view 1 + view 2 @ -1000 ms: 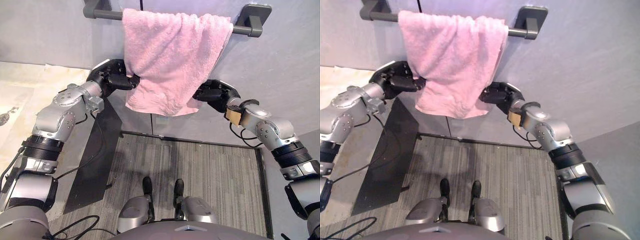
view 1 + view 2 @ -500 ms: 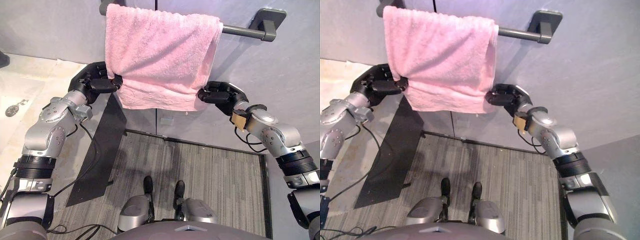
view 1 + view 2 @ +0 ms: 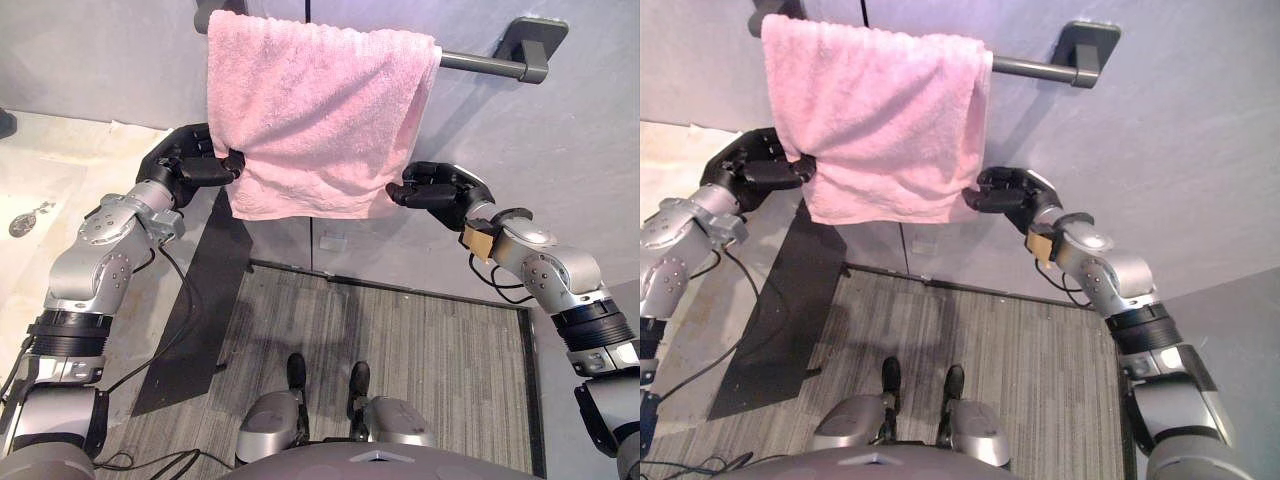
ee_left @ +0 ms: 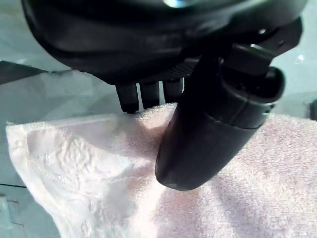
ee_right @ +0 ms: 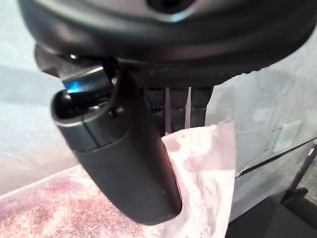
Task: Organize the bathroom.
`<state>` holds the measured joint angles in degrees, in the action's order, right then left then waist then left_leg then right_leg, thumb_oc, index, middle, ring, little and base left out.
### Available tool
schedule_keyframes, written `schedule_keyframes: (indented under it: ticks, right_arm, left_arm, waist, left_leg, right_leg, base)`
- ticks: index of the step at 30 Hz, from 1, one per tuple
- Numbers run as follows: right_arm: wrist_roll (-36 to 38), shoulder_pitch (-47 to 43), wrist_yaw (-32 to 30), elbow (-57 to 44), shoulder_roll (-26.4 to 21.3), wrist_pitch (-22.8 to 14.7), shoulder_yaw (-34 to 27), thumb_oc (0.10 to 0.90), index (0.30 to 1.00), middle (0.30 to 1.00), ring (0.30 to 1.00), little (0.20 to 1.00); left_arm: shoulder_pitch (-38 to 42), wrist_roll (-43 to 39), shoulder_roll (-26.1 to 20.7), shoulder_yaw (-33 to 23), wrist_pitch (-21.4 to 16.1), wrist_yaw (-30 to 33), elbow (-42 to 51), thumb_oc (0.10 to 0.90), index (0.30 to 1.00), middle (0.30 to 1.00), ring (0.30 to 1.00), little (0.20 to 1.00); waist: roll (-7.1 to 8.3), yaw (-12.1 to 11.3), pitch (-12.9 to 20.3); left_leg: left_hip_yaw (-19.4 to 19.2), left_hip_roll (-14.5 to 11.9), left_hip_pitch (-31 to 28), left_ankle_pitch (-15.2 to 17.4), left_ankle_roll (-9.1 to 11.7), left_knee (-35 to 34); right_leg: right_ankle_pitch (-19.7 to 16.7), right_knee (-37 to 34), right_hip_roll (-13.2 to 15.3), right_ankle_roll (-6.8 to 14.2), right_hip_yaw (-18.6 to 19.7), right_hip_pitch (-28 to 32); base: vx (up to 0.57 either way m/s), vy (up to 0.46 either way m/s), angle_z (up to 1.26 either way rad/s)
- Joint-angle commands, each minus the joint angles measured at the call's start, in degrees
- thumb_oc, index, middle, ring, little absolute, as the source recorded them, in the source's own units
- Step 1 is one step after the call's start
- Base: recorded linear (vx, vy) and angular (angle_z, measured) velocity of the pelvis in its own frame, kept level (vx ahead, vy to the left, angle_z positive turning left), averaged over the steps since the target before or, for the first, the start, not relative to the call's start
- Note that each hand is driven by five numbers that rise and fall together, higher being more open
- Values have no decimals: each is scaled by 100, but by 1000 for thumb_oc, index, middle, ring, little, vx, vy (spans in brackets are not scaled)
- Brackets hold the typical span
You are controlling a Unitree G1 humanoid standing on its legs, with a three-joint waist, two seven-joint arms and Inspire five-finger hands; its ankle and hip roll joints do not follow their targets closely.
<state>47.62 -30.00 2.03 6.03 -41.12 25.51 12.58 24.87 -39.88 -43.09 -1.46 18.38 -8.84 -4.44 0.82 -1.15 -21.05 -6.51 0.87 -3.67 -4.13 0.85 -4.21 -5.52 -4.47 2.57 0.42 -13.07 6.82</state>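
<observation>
Nearest to us lies the grey striped floor mat [image 3: 400, 340], with a dark mat [image 3: 195, 300] beside it on our left, running up to the foot of the grey wall [image 3: 560, 160]. From there we reach up and forward with both arms, elbows bent and forearms angled inward toward the wall. Our left hand [image 3: 190, 165] comes in from the left at about the height of the cloth's lower part; its thumb lies across the front of the pink towel [image 3: 315, 120] while its fingers [image 4: 148, 94] go behind the fabric, so it pinches the towel's left edge near the bottom corner. Our right hand [image 3: 435, 188] is on the other side: the thumb is at the front of the cloth and the fingers [image 5: 185, 104] sit behind it, opening loosely around the lower right corner. Between the two hands the bottom hem runs nearly level, drawn out fairly flat. Farther up, the towel is draped over the dark towel bar [image 3: 480, 63] fixed to the wall, covering the bar's left portion and leaving the right stretch bare up to the right bracket [image 3: 530, 45]. The towel hangs down the front of the wall from the bar to our hands.
</observation>
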Motion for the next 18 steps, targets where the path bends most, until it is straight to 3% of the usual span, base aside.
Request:
schedule_keyframes:
  ticks: [1,10,18]
  right_arm:
    - [90,-2073,156,-171,129,-1408,2,800,900,900,900,900]
    - [418,-2609,-213,-313,633,-1332,311,800,900,900,900,900]
    - [57,-2676,-338,-116,952,-1319,488,800,900,900,900,900]
  left_arm:
    - [214,49,99,433,-709,-114,-398,400,300,300,300,300]
    - [356,115,414,788,-205,-317,-407,400,300,300,300,300]
    - [614,122,577,1154,159,-374,-400,400,300,300,300,300]
  waist:
    - [36,-337,1570]
    - [31,-435,1630]
    - [-5,-457,1656]
  left_leg:
    - [141,-331,-448,491,415,200]
    - [223,-293,-449,503,392,224]
    - [247,-288,-494,491,394,197]
  right_leg:
    - [684,160,170,558,48,161]
    - [673,115,170,563,8,226]
    - [669,91,170,571,-49,297]
  base:
    - [0,0,0]
    - [0,0,0]
    - [6,5,6]
